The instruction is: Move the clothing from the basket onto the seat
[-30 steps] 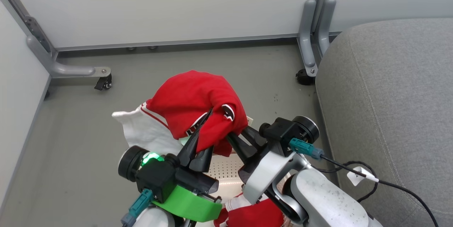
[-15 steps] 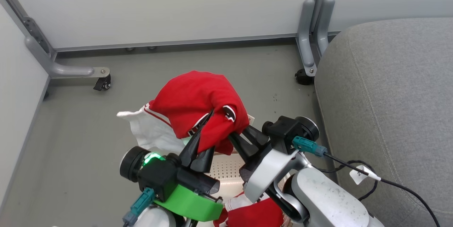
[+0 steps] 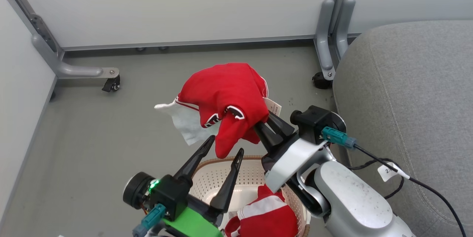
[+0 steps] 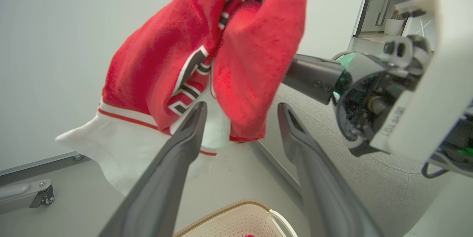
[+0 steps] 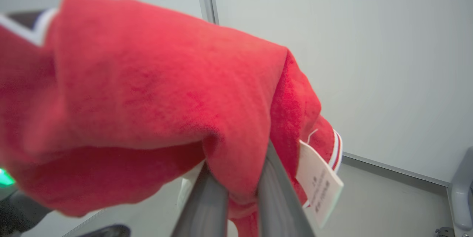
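One red garment (image 3: 225, 94) with a white panel and a tag (image 3: 272, 107) hangs in the air over the floor, above the basket. My right gripper (image 3: 261, 123) is shut on its right edge, and the cloth (image 5: 147, 92) is bunched between the fingers (image 5: 277, 192). My left gripper (image 3: 226, 144) stands open just below the hanging fabric (image 4: 162, 63), with its fingertips (image 4: 201, 107) apart from the cloth or barely brushing it. The cream perforated basket (image 3: 229, 158) sits beneath both grippers and holds a second red-and-white garment (image 3: 264, 215). The grey seat (image 3: 406, 100) lies to the right.
White partition panels on grey metal legs with castors (image 3: 111, 83) (image 3: 320, 80) close off the back and left. A black cable with a white label (image 3: 388, 170) drapes from my right wrist over the seat's edge. Grey floor (image 3: 92, 137) lies open to the left.
My left gripper has let go of the red garment, opened and dropped lower. The right gripper has carried the garment slightly right. More of the basket is uncovered.
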Available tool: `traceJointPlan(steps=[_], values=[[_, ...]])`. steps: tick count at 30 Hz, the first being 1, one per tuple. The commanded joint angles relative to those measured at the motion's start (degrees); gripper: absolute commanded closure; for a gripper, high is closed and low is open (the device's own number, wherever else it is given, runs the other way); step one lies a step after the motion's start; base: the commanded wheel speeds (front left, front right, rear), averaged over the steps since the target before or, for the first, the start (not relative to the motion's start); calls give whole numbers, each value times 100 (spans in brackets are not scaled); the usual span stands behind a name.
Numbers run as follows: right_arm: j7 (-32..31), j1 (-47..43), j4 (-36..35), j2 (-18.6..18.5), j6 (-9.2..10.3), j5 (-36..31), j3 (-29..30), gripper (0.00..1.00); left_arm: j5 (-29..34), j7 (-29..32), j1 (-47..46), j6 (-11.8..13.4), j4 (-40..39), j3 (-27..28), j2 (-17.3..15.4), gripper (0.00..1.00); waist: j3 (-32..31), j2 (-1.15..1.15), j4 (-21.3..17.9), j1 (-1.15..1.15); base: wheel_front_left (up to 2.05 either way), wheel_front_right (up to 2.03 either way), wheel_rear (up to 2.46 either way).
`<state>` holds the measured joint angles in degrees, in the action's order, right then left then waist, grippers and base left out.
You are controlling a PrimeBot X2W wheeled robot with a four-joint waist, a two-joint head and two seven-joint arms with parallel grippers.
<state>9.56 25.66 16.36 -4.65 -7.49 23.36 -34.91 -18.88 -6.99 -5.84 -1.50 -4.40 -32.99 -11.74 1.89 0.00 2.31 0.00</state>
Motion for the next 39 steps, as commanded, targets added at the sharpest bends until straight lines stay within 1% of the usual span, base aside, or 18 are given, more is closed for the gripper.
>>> traceJointPlan(steps=[1, 5, 12, 16, 19, 23, 26, 34, 39], values=[[48, 68, 54, -35, 0, 23, 60, 100, -20, 45, 129, -25, 5, -12, -93, 0, 6, 0, 8, 0, 0, 0, 0], [85, 61, 177, -53, 0, -17, 186, 100, 1, 126, 276, 11, -4, -52, -214, 0, 28, 0, 18, 0, 0, 0, 0], [124, -22, 292, -81, 0, -57, 317, 100, 1, 119, 304, 61, -15, -74, -256, 0, 66, 0, -7, 0, 0, 0, 0], [123, -36, 324, -78, 0, -50, 337, 100, 33, 101, 240, 71, -21, -78, -286, 0, 99, 0, -136, 0, 0, 0, 0], [141, 3, 362, -81, 0, -56, 340, 100, 41, 108, 177, 72, -33, -89, -305, 0, 141, 0, -326, 0, 0, 0, 0], [163, 113, 426, -68, 0, -76, 320, 100, 75, 127, 116, 92, -71, -81, -327, 0, 234, 0, -753, 0, 0, 0, 0], [197, 192, 467, -54, 0, -66, 330, 100, 108, 156, 43, 84, -121, -96, -355, 0, 352, 0, -1170, 0, 0, 0, 0], [329, 243, 595, -71, 0, -50, 572, 100, 192, 275, -210, -33, -178, -209, -417, 0, 644, 0, -2199, 0, 0, 0, 0], [412, 258, 632, -54, 0, -51, 805, 100, 242, 379, -384, -126, -216, -313, -440, 0, 892, 0, -2721, 0, 0, 0, 0]])
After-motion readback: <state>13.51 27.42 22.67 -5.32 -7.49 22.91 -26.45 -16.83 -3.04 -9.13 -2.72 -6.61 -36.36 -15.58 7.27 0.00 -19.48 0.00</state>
